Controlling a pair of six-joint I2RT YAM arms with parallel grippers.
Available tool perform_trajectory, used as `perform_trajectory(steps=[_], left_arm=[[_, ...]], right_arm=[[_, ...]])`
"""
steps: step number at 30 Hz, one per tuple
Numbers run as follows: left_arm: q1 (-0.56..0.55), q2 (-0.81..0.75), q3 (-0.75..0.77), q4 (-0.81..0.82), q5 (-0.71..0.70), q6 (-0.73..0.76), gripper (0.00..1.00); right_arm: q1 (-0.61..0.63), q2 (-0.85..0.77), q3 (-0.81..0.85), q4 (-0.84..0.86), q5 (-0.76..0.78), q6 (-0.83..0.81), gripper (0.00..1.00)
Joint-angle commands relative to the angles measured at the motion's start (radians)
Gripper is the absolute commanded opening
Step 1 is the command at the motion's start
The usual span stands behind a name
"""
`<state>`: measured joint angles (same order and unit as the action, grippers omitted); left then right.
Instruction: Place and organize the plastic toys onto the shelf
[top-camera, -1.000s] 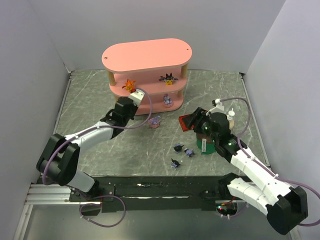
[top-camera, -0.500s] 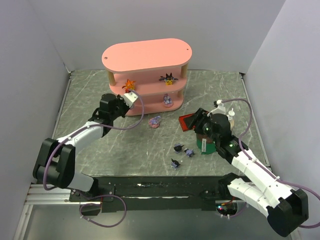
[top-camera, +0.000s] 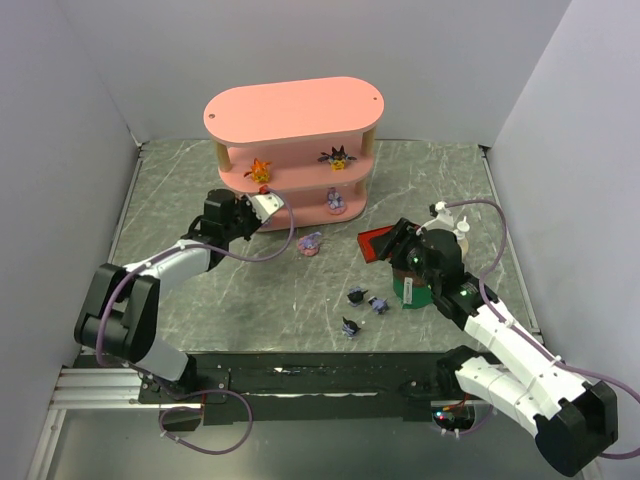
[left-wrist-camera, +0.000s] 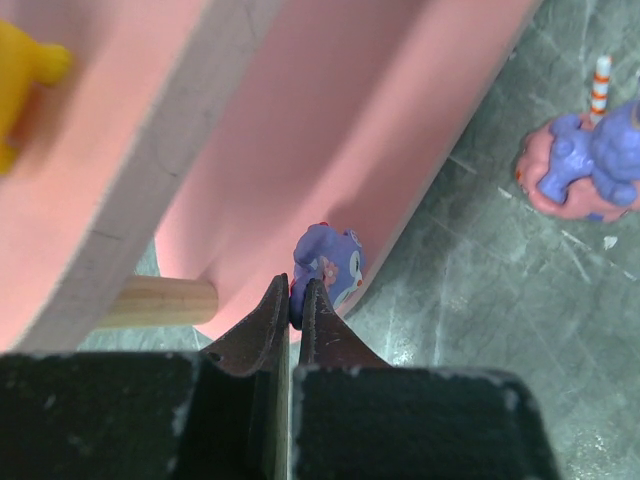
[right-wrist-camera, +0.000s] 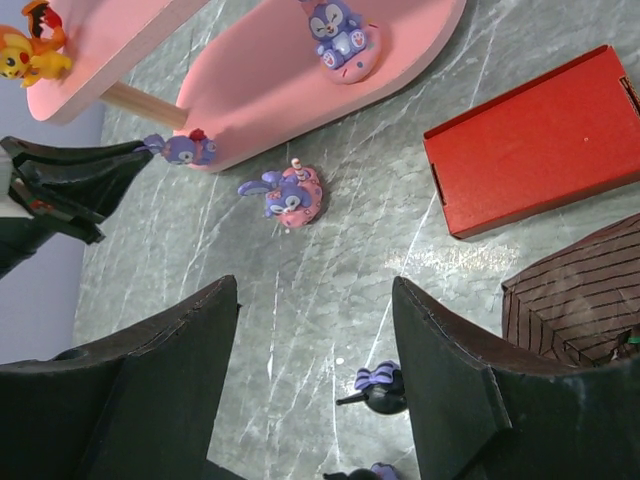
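My left gripper (left-wrist-camera: 296, 290) is clenching its tips on a thin edge of a lilac figurine (left-wrist-camera: 328, 265). The toy is sitting at the left end of the pink shelf's lower board (left-wrist-camera: 340, 120), right at the rim and beside a wooden post (left-wrist-camera: 160, 303). My right gripper (right-wrist-camera: 312, 290) is hanging wide open and empty over the table, near the red box (right-wrist-camera: 540, 140) and the brown-topped green cylinder (right-wrist-camera: 575, 300).

Judging by its look, the figurine is light, hard and smooth. A pinch on an ear or edge is likely to let it twist or pop free, and so close to the rim it could tip off. Taking it across the round body seems the safer hold.

Against half a second ago, my left wrist is sitting a little further right and closer to the board's end, while a second ago it was reaching further toward the middle of the table. Nothing else is moving:
- The orange figurine (top-camera: 260, 170) and the spiky black one (top-camera: 336, 157) are staying on the middle board.
- A second lilac toy (right-wrist-camera: 340, 35) is staying on the lower board.
- A third lilac toy (right-wrist-camera: 290, 195) is lying on the table just in front of the shelf.
- The three dark figurines (top-camera: 356, 295) are waiting near my right arm.
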<state>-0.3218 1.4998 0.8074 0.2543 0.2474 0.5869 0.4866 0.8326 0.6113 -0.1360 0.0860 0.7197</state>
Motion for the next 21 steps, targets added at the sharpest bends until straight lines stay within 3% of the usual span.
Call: perform_trajectory(steps=[1, 11, 21], left_arm=[[0.007, 0.017, 0.006, 0.043, 0.021, 0.039, 0.01], [0.033, 0.057, 0.001, 0.082, -0.023, 0.067, 0.03], [0.052, 0.071, 0.01, 0.106, -0.014, 0.073, 0.12]], right_arm=[[0.0, 0.0, -0.008, 0.018, 0.015, -0.002, 0.7], [0.0, 0.019, -0.015, 0.033, 0.011, 0.001, 0.7], [0.001, 0.039, -0.016, 0.042, 0.011, 0.006, 0.7]])
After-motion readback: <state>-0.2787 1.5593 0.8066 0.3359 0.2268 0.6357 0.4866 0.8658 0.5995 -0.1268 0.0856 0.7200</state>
